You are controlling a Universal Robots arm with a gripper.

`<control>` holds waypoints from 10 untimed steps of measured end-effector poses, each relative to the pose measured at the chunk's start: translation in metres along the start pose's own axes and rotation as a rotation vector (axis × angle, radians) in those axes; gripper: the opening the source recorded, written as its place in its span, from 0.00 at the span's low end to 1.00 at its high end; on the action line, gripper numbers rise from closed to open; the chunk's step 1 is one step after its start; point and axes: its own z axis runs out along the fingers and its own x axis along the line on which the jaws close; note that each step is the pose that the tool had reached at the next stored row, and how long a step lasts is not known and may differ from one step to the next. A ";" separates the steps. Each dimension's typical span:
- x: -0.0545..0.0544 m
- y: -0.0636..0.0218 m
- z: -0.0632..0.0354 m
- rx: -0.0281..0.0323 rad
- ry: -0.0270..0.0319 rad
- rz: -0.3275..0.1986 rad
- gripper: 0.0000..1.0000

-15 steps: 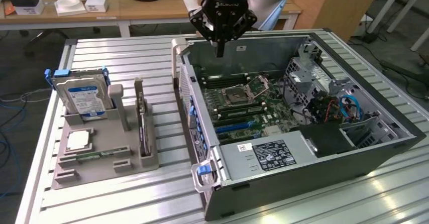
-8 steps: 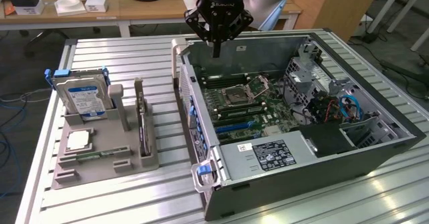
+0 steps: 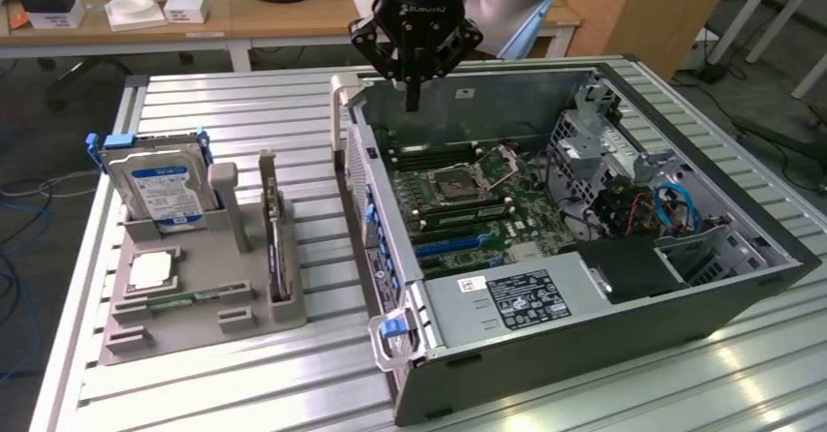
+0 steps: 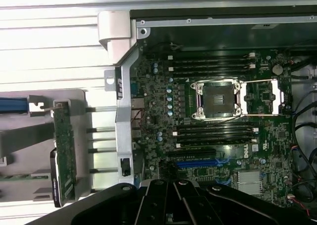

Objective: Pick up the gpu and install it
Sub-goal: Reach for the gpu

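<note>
The gpu [image 3: 274, 227] is a thin dark card standing on its edge in a slot of the grey holder [image 3: 194, 306], at the exterior view's left of the case. In the wrist view the gpu [image 4: 64, 145] shows as a green board seen edge-on. My gripper [image 3: 411, 98] hangs above the far end of the open computer case [image 3: 621, 296], well apart from the card. Its fingers are shut together and hold nothing. The gripper's dark body [image 4: 171, 197] hangs over the motherboard [image 4: 223, 126].
A silver blue-labelled hard drive [image 3: 162, 190] stands upright in the holder, with a small square CPU chip [image 3: 151, 269] lying in front of it. The empty CPU socket [image 3: 466, 175], memory slots and cables fill the case. The slatted metal table [image 3: 232, 112] carries everything.
</note>
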 end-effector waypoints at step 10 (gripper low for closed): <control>0.007 -0.0005 -0.0002 0.0000 0.0000 0.000 0.10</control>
